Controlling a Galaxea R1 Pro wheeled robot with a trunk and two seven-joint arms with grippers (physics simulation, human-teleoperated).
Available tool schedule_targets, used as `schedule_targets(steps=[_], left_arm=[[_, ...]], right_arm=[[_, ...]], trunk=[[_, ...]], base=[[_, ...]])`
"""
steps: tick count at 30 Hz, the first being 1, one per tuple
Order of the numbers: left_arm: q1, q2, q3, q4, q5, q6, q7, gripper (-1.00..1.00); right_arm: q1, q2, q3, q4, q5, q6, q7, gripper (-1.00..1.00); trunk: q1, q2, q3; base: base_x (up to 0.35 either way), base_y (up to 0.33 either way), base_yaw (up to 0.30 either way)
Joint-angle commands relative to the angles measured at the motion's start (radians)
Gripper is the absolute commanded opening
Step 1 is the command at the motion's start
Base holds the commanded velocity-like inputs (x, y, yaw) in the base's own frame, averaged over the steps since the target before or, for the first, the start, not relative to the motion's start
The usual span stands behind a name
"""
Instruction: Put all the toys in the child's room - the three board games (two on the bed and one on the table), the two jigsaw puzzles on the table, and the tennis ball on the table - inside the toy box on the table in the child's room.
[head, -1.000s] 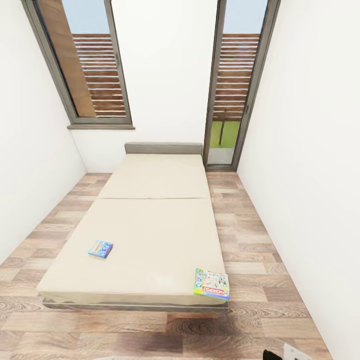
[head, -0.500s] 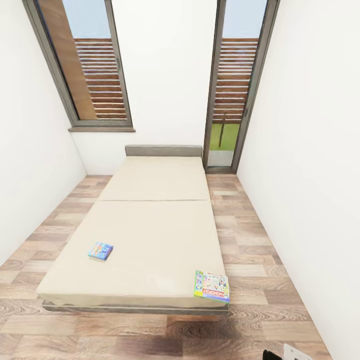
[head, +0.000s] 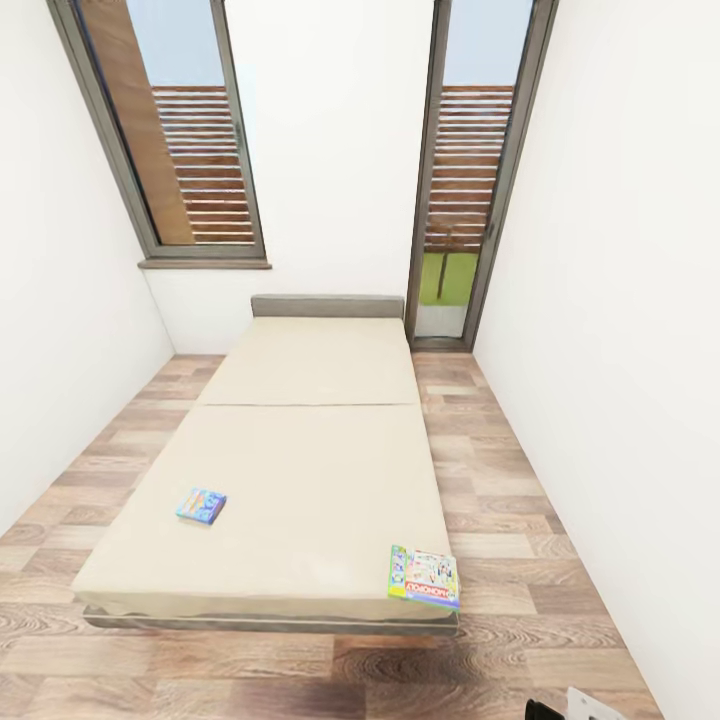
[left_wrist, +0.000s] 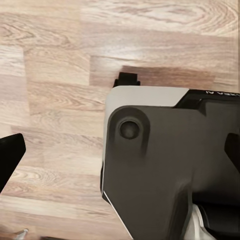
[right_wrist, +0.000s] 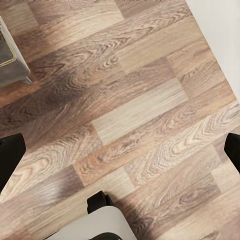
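The bed (head: 300, 470) stands lengthwise down the middle of the child's room, its plain beige mattress split by a seam across the middle and its grey headboard (head: 327, 306) set against the far white wall. Two of the board games lie flat on the near half of the mattress, well apart from each other: the small blue one (head: 201, 505) sits toward the left side, a little in from the edge, and the pale blue-green Monopoly box (head: 424, 577) lies at the near right corner, its edge reaching the mattress border and its red logo reading upside down from here. Behind the bed a tall dark-framed window (head: 165, 135) on the left looks onto wooden slats, and a narrow glazed door (head: 470, 170) on the right shows more slats and a strip of green. Wood-plank floor (head: 510, 480) runs along both sides of the bed and across its foot. A bit of the robot's own body pokes in at the near right corner of the head view. At the left wrist, the left claw (left_wrist: 120, 150) hangs over the planks with its dark fingertips wide apart at the frame's edges and part of the robot's grey and white body under it. The right claw (right_wrist: 120, 155) is likewise spread open above bare floor, with a corner of the grey bed frame (right_wrist: 11, 60) nearby.
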Motion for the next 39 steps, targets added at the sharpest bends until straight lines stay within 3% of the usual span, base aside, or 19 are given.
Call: schedule_targets(steps=[1,20,39], left_arm=[[0.001,-0.002,0.008,-0.001,-0.01,0.005,0.001,1.0],[0.006,-0.009,0.008,-0.001,-0.01,0.005,0.001,1.0],[0.006,-0.009,0.008,-0.001,-0.01,0.005,0.001,1.0]], right_arm=[[0.0,0.001,-0.003,-0.002,-0.002,0.005,-0.001,1.0],[0.0,0.001,0.013,-0.002,-0.002,0.005,-0.001,1.0],[0.0,0.001,0.02,-0.004,-0.002,0.004,-0.002,1.0]], trunk=[[0.001,-0.002,-0.001],[0.001,-0.002,0.017],[0.001,-0.002,0.02]], base=[[0.0,0.0,0.0],[0.0,0.0,0.0],[0.0,0.0,0.0]])
